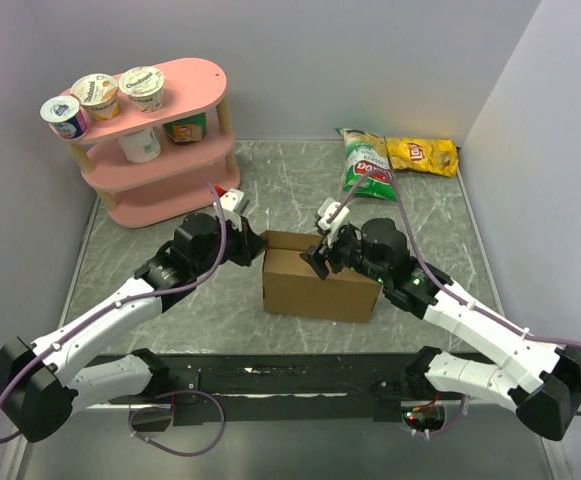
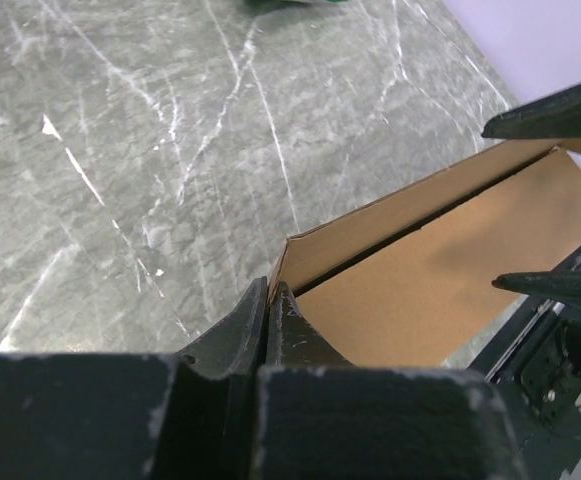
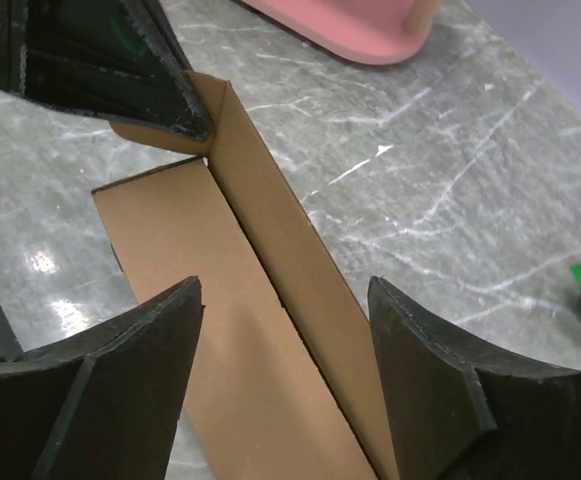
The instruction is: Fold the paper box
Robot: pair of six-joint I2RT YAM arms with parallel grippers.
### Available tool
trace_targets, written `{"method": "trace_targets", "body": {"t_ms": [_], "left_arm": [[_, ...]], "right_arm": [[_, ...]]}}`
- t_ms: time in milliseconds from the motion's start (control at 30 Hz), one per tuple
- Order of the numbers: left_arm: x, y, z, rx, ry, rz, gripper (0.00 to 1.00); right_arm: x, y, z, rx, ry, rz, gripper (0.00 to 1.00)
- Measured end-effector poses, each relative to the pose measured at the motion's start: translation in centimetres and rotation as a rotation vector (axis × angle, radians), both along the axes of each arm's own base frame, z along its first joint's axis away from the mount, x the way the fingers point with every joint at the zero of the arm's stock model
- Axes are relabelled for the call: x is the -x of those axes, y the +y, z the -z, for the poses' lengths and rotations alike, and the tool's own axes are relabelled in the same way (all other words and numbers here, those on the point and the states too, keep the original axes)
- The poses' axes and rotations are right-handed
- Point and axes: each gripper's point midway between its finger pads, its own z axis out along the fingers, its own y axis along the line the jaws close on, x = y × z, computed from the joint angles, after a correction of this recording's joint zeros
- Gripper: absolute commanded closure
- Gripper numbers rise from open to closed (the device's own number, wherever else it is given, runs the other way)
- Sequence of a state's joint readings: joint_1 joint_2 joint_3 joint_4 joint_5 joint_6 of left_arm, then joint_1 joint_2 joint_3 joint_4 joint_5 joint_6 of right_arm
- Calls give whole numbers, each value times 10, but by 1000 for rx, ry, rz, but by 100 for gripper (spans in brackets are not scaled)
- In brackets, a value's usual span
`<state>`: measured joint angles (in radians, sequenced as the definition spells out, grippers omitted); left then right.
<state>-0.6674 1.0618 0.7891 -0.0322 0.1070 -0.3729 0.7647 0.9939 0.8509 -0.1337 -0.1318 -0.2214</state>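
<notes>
Writing is scarce here. The yellow bag (image 1: 422, 154) at the far right of the table (image 1: 300, 190) carries a small red badge that looks like the Lay's mark. The green bag (image 1: 365, 160) beside it has a red band with white letters too small to read. On the top board of the pink shelf (image 1: 195, 75) at the far left stand three tubs (image 1: 95, 95) with printed lids, none of them legible. The paper box (image 1: 320, 285) sits in the middle of the table between the two arms, plain brown with no print, its top flap lying nearly flat.

The top view shows the whole layout, but the pincers are too small there to judge. The left pincer (image 1: 253, 243) is at the box's far left corner, and the right pincer (image 1: 320, 262) is over the top.

The left wrist view shows the left pincer (image 2: 270, 290) pressed together, its tips against the corner of the box (image 2: 440, 270). Whether cardboard lies between them cannot be told. At the right edge of that view are the right pincer's fingers (image 2: 555, 108), spread wide.

The right wrist view confirms this. The right pincer (image 3: 285, 290) stands apart above the box (image 3: 270, 300), gripping nothing. It also shows a long seam along the top.
</notes>
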Motion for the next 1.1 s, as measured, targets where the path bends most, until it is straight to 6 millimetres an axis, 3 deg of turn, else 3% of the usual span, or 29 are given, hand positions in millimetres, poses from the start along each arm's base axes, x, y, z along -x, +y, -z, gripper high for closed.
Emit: {"method": "trace_targets", "body": {"t_ms": [233,467,633,900,1100], "left_arm": [[14,-3,-1,-24,-40,54,99],[17,0,3,-54,-41,65,99],[20,1,2,-59,-53,73,99],[23,3,-3,-58,-79,79,99],[23,2,-3,-62,-84,84,99]], "right_arm": [[17,-2,-5,-42,-3,81,20],[42,9,-22,-57,-62,34,17],[50,14,-21,-24,-78,-2,19],[53,15,18,94,-18,-29,19],[58,9,48,170,31,-44,27]]}}
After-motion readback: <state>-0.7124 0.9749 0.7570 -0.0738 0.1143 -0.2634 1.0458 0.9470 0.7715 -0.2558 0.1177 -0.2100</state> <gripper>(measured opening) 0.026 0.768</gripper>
